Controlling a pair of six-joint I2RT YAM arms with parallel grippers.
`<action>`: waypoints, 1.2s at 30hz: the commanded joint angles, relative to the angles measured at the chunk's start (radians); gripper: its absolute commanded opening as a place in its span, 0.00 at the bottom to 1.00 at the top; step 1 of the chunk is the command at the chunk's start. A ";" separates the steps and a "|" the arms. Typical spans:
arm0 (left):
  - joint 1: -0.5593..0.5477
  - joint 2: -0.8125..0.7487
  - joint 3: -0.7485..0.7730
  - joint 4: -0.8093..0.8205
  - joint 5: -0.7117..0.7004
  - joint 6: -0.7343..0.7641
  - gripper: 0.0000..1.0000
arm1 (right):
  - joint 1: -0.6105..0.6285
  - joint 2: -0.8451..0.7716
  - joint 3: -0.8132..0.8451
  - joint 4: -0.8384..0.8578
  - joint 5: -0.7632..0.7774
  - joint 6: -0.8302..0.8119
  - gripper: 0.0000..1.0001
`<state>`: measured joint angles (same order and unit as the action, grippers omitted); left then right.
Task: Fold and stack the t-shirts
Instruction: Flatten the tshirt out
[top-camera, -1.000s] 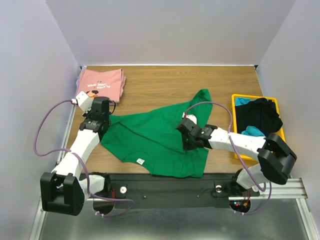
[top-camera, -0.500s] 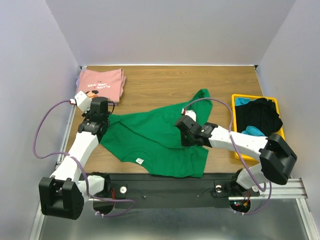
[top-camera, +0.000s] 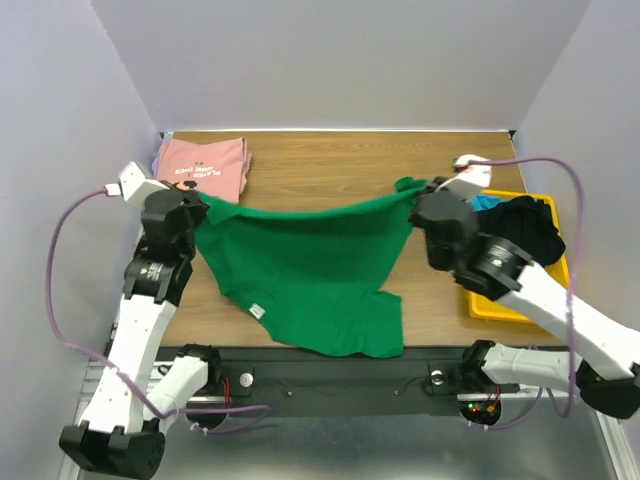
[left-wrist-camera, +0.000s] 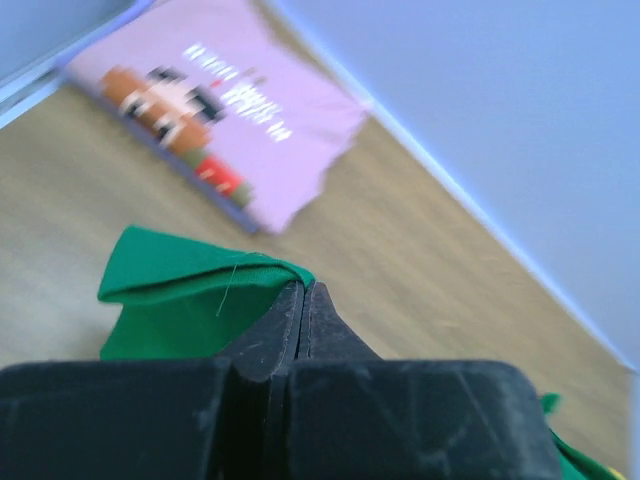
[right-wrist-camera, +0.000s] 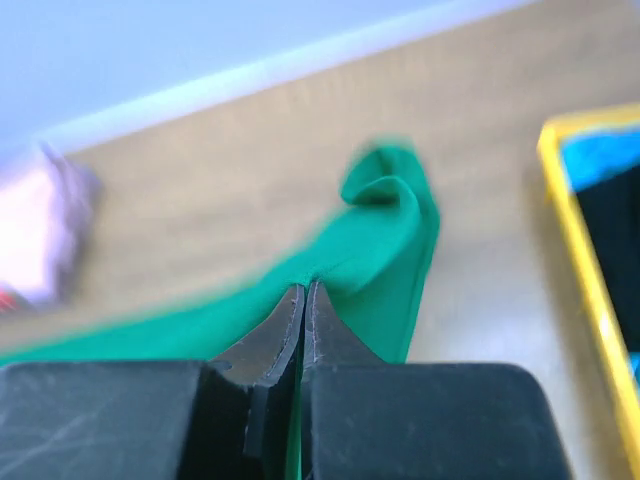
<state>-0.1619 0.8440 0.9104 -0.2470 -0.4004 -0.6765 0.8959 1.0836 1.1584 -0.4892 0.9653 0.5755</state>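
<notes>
While taut, green t-shirt between jaws.

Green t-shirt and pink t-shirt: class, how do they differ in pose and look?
The bright green cloth t-shirt is unfolded, stretched between the left fingers and right fingers; the dusty pink cloth t-shirt lies folded, untouched. The green t-shirt is plain; the pink t-shirt bears a printed graphic. Both are cloth.
</notes>
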 joint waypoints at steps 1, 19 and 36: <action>-0.010 -0.086 0.209 0.055 0.107 0.055 0.00 | 0.000 -0.118 0.145 0.139 0.103 -0.187 0.00; 0.074 -0.149 0.907 -0.021 0.434 0.129 0.00 | 0.000 -0.241 0.596 0.182 -0.660 -0.358 0.00; 0.311 0.119 0.409 0.426 0.695 0.032 0.00 | -0.026 0.094 0.426 0.212 0.234 -0.457 0.01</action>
<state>0.1734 0.8055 1.4940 -0.0299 0.2226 -0.6193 0.8955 1.0458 1.6279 -0.3092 0.8688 0.1699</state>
